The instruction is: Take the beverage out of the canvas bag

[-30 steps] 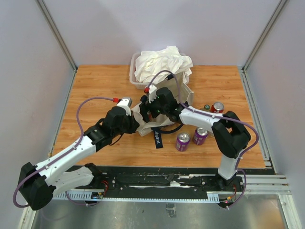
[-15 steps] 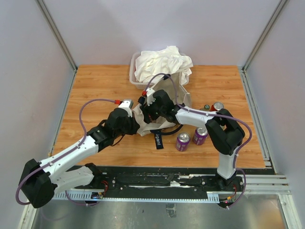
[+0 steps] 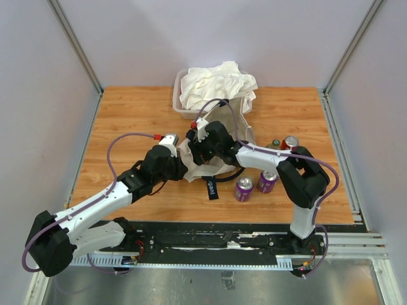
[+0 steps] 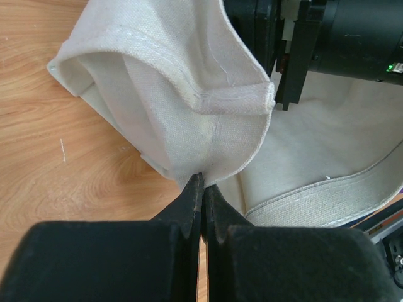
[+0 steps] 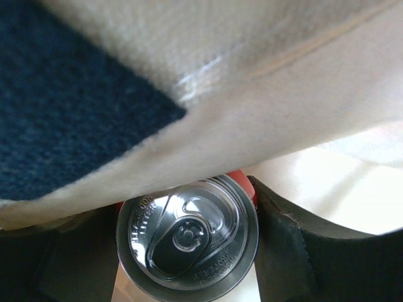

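Note:
The cream canvas bag (image 3: 247,129) lies slumped at the table's middle, its mouth toward the left. My left gripper (image 3: 182,166) is shut on the bag's rim and pinches a fold of canvas (image 4: 203,179). My right gripper (image 3: 202,151) reaches into the bag's mouth. In the right wrist view the beverage (image 5: 187,242), a red can seen from its silver top, sits between the two black fingers (image 5: 286,248), which press on both its sides. Cream canvas (image 5: 252,94) and a navy strap (image 5: 56,107) drape just above the can.
Two purple cans (image 3: 243,188) (image 3: 267,181) stand right of the bag, with a red can (image 3: 290,142) behind them. A clear tub (image 3: 178,105) heaped with white cloth (image 3: 216,82) sits behind the bag. A navy strap (image 3: 211,185) trails toward the front edge.
The right gripper's jaws have narrowed from wide open onto the can inside the bag. The bag's front has shifted slightly. The left gripper has kept its pinch on the rim.

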`<state>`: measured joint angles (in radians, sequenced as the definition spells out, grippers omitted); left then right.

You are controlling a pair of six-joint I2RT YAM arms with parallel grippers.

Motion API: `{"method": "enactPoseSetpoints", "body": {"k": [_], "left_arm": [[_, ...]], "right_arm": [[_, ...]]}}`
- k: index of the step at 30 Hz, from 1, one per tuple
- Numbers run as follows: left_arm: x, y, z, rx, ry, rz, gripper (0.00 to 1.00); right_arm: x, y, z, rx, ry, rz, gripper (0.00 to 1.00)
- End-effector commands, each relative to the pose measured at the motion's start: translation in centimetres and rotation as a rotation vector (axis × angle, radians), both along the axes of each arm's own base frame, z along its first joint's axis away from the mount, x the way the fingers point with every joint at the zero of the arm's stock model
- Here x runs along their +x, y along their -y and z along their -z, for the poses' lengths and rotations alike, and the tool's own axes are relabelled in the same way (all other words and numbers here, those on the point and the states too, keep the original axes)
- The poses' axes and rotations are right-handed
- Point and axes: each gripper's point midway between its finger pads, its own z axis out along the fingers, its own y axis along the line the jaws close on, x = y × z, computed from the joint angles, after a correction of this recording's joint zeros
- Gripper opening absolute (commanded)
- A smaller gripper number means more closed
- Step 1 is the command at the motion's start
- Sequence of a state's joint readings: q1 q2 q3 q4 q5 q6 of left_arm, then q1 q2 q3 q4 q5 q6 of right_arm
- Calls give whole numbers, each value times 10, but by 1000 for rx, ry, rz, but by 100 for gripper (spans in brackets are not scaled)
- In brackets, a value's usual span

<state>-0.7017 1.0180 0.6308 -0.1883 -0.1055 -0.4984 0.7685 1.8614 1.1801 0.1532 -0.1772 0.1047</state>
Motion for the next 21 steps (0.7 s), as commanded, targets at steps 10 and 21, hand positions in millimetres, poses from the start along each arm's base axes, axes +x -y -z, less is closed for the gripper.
{"method": "enactPoseSetpoints", "body": {"k": [10, 21], "left_arm": [[2, 5, 0, -26, 15, 1, 0], [42, -7, -31, 11, 206, -122, 1]], "right_arm": [[-16, 39, -122, -35, 234, 24, 1], [-36, 90, -220, 11, 427, 110, 1]]}}
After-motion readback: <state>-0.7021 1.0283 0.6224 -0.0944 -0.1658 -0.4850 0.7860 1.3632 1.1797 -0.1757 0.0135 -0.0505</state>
